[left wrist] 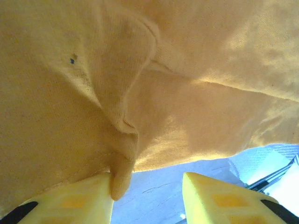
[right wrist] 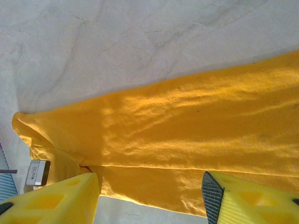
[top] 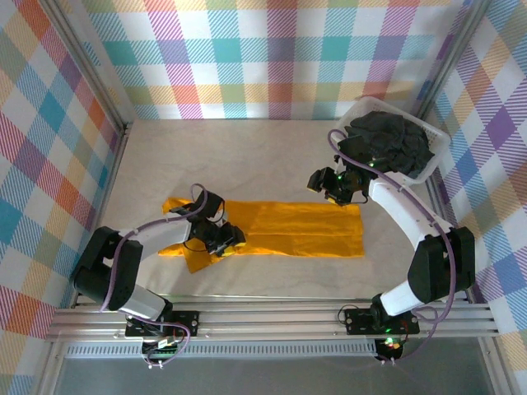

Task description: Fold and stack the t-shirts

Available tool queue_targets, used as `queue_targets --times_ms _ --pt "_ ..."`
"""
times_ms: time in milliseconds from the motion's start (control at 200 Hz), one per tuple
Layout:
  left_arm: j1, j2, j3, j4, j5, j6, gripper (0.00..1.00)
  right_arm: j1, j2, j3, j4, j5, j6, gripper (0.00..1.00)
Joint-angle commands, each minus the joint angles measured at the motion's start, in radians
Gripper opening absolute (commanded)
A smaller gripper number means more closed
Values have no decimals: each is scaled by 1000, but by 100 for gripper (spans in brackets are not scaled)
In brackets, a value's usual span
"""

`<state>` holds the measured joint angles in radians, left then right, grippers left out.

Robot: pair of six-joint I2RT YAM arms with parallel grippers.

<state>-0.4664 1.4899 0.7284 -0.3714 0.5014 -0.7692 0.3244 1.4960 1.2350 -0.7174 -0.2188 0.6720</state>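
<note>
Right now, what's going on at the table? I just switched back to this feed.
Both arms are at the orange t-shirt, which lies in a long strip across the table. The left hand is low over its left end, partly open, with a bunched fold of cloth against one finger. The right hand is open above the shirt's far edge, near the right end. The dark t-shirt sits crumpled in the white basket, not yet folded.

Tiny tag on orange t-shirt, print illegible.

White basket on pale table, far right
</note>
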Motion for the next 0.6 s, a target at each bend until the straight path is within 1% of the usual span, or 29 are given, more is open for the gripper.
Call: queue_targets --times_ms 0,100,160,210,290,345,395,470,555,595 --pt "-11 12 26 -12 16 -40 43 5 -16 -23 10 -9 7 61" --pt "5 -46 55 -106 -37 -17 46 4 -20 -26 5 -10 4 61" --pt "43 -119 65 -167 -82 -2 48 5 -24 -31 10 -17 0 61" --pt "96 -178 69 -217 -112 17 48 6 -29 -42 35 -51 -9 61" --pt "212 -249 78 -312 -169 76 46 24 -42 -70 132 -169 -38 61" --pt "294 -274 94 -393 -248 122 46 64 -45 -66 164 -211 -65 62" --pt "337 -267 121 -461 -340 160 45 105 -46 -62 184 -233 -85 62" --pt "380 -258 127 -451 -402 178 45 156 -46 -68 222 -254 -78 62" --pt "443 -233 103 -386 -416 170 44 188 -46 -92 271 -260 -33 62" --pt "472 -214 91 -356 -421 173 42 196 -45 -101 287 -260 -17 62"
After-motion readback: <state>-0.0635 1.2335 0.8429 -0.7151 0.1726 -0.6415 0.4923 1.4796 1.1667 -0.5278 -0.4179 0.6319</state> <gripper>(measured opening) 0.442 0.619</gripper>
